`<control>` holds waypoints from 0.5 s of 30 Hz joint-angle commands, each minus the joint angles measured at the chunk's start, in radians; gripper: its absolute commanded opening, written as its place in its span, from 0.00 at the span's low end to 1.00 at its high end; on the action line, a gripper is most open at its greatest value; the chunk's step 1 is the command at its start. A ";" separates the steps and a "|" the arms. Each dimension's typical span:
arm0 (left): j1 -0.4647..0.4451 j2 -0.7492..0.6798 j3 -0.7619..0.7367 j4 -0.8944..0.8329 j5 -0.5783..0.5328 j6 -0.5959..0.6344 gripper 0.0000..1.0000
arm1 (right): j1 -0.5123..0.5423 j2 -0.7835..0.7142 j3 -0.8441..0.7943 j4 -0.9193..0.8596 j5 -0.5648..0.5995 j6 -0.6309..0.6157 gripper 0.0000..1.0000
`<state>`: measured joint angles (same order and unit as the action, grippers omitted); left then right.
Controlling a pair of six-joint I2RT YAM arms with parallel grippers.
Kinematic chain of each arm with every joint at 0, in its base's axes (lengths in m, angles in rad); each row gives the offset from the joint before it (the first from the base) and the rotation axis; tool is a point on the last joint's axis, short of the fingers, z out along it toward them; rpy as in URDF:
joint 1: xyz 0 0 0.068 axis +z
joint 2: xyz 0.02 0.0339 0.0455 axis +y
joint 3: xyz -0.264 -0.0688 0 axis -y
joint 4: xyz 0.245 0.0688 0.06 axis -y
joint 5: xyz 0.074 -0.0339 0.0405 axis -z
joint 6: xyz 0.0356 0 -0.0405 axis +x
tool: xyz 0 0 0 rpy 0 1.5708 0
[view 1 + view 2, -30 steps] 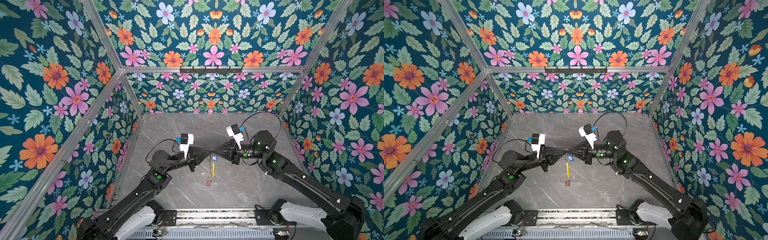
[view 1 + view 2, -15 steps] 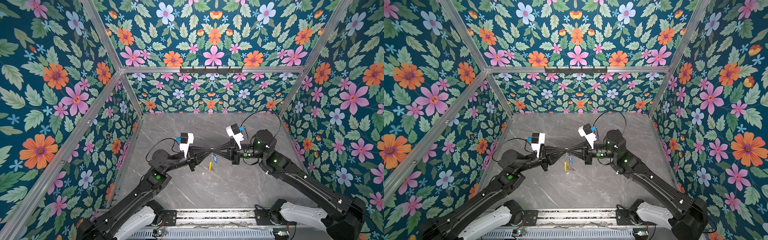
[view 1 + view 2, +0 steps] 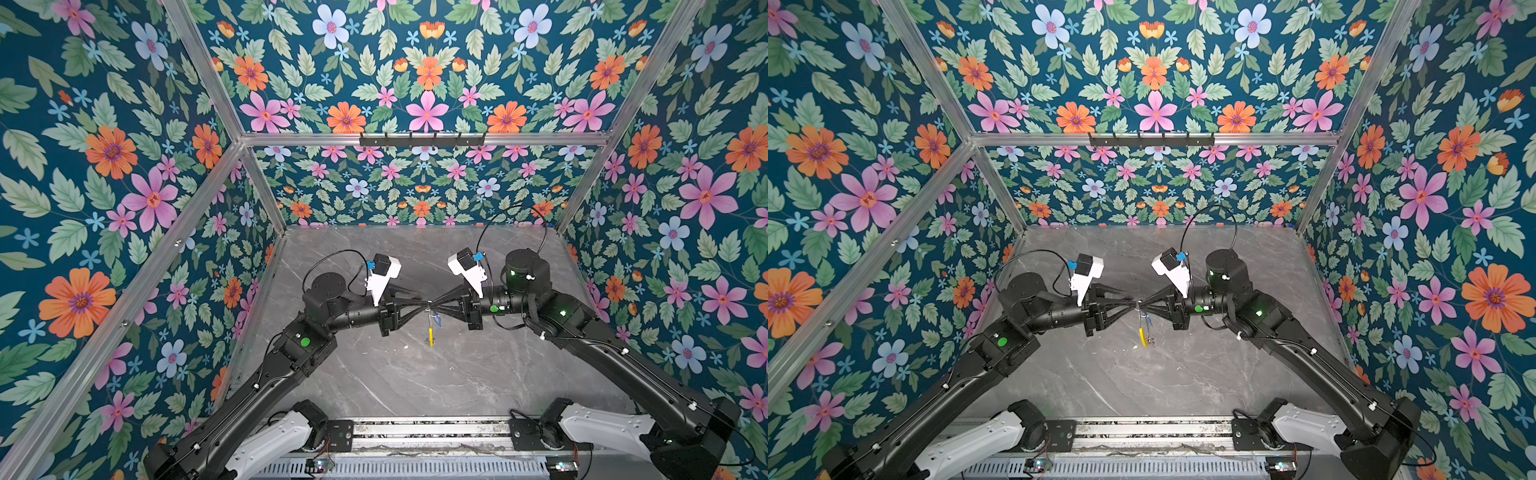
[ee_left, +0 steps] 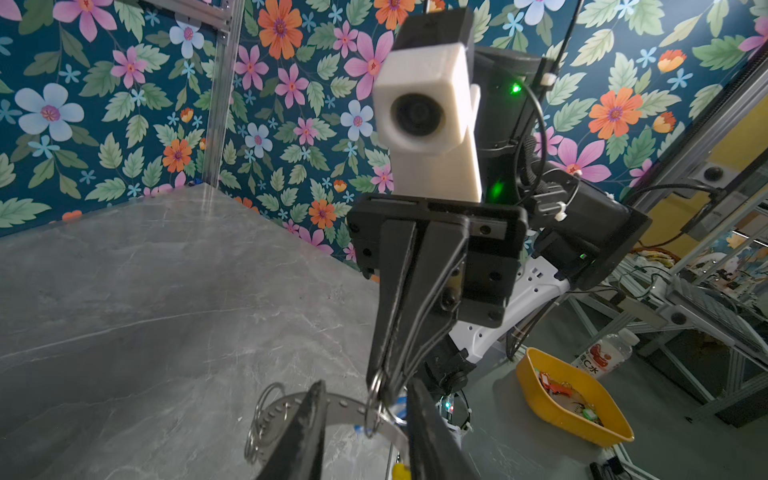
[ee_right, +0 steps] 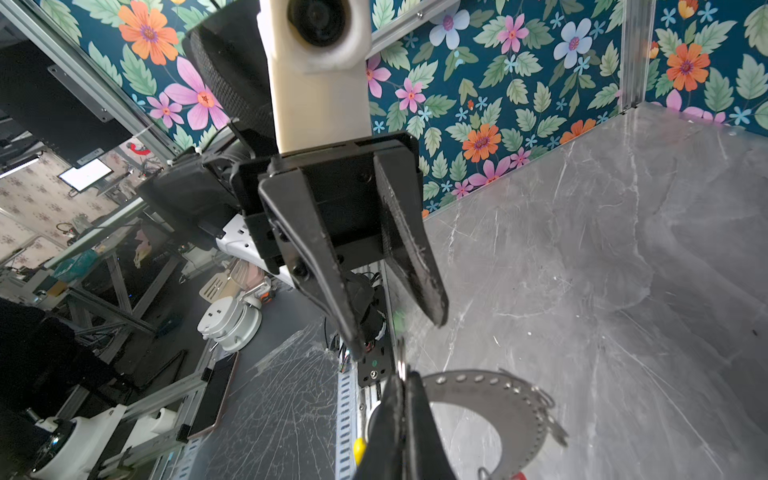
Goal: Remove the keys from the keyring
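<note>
Hold firm with the right jaws, pinched shut on the keyring (image 3: 431, 332) dangling mid-frame over the counter (image 3: 374, 374). Close the left jaws, parted a little beside it, onto the blue-tagged key (image 3: 436, 319) alone; draw away slowly, without twisting.

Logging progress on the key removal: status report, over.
Right gripper shut on silver hoop keyring with yellow sleeve, mid-air. Left gripper open, astride it. Blue-tagged key hangs on it.

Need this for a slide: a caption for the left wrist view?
Right gripper, shut, pinches the perforated keyring while the open left gripper flanks the band.
</note>
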<state>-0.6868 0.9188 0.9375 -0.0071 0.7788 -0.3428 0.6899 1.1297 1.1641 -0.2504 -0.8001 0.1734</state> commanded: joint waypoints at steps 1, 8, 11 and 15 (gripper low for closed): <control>0.001 0.015 0.028 -0.091 0.046 0.035 0.32 | 0.000 0.001 0.008 -0.035 -0.005 -0.040 0.00; 0.001 0.060 0.099 -0.182 0.082 0.064 0.32 | 0.000 0.005 0.040 -0.124 -0.005 -0.098 0.00; 0.001 0.089 0.137 -0.237 0.099 0.083 0.30 | -0.001 0.004 0.049 -0.142 -0.004 -0.113 0.00; 0.001 0.116 0.169 -0.270 0.132 0.094 0.23 | 0.000 0.001 0.050 -0.146 0.008 -0.122 0.00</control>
<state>-0.6868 1.0252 1.0901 -0.2398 0.8700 -0.2783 0.6899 1.1347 1.2087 -0.3954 -0.7998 0.0753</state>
